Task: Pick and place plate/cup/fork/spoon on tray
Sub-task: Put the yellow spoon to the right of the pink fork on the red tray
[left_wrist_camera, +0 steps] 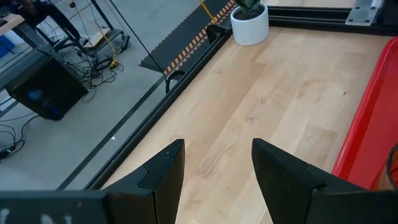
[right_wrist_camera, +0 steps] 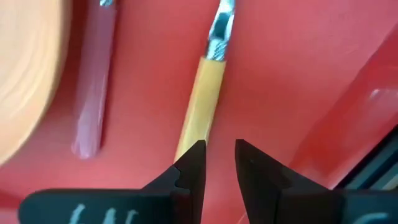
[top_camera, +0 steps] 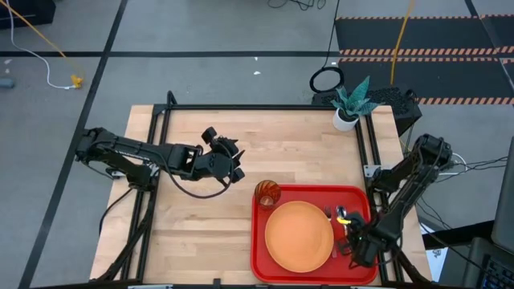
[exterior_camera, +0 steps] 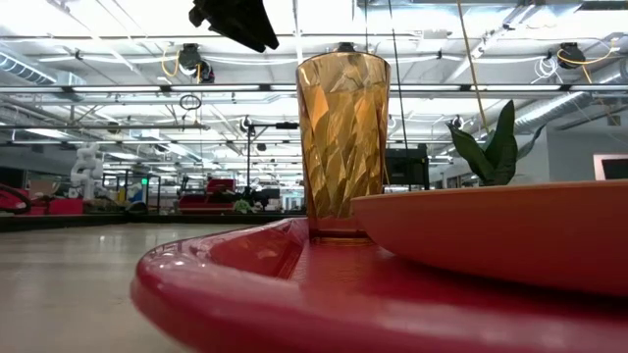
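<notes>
Hovering low over the 3 o'clock side of the tray (top_camera: pixel 261 265), the right gripper (right_wrist_camera: pixel 219 163) is keeping its two dark fingers slightly parted, with nothing pinched between them and only the red floor showing in the narrow gap. Just beyond its fingertips the spoon (right_wrist_camera: pixel 202 106) is lying flat on the tray, its orange handle end nearest the gripper and its metal neck pointing away. Beside it, at about 9 o'clock in the wrist view, the fork (right_wrist_camera: pixel 94 93) is lying nearly parallel, its pinkish-red handle apart from the spoon and close to the rim of the plate (top_camera: pixel 299 234). The plate is sitting in the middle of the tray, and the cup (top_camera: pixel 267 193) is standing upright at the tray's 11 o'clock corner, just beside the plate. Farther out, the left gripper (top_camera: pixel 230 163) is hanging above bare wood near the table's centre, fingers about half open and empty.
</notes>
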Robot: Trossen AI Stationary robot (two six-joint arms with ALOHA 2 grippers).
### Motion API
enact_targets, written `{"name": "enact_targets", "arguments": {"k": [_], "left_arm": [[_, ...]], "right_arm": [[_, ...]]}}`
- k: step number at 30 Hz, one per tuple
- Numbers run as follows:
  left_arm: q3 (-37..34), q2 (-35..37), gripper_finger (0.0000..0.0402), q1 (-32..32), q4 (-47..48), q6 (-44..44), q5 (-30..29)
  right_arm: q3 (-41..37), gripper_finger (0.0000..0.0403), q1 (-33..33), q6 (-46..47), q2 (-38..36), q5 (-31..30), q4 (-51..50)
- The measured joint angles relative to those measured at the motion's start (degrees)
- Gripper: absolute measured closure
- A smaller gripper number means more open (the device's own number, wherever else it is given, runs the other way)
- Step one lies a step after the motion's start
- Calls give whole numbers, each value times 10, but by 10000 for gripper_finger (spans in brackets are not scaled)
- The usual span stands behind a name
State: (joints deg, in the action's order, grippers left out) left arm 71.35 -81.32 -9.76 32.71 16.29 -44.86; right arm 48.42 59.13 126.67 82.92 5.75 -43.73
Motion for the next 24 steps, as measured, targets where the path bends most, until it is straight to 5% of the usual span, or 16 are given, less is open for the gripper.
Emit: {"name": "enact_targets", "arguments": {"k": [24], "left_arm": [[0,0,211,-1,-3,8,18]], "right_arm": [[-1,326,40,-125,22,-44,105]]}}
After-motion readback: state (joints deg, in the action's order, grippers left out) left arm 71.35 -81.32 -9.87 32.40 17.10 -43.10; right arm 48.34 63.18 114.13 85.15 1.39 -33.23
